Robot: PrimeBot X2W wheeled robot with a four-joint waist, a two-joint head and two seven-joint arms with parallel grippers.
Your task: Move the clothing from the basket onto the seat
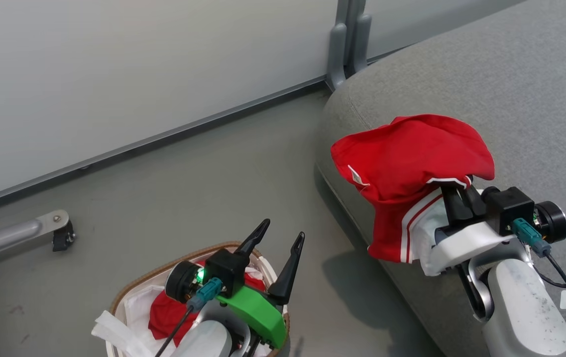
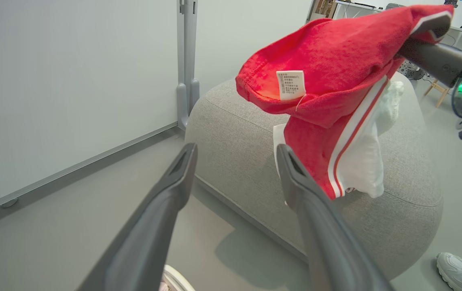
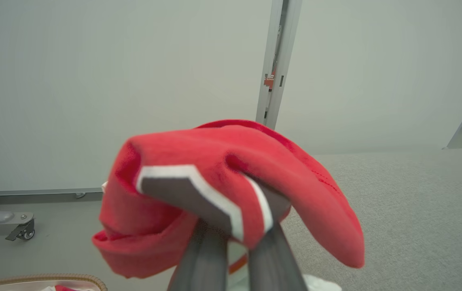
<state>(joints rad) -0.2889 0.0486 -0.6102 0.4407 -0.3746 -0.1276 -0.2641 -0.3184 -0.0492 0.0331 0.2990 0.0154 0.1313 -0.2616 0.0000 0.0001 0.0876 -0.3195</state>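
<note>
Pale grey-white smooth wall panels point(image 1: 114, 74) meet at a grey upright metal post point(image 1: 347, 44) and stand on a grey metal base rail point(image 1: 164, 137). The matt grey-green floor point(image 1: 189, 198) lies in soft, even light. At its left, a grey tubular metal leg point(image 1: 10, 235) ends in a black caster point(image 1: 63, 240).

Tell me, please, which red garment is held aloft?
The striped-trim red garment in the shut right end effector, above the sofa; the other red garment lies in the basket.
</note>
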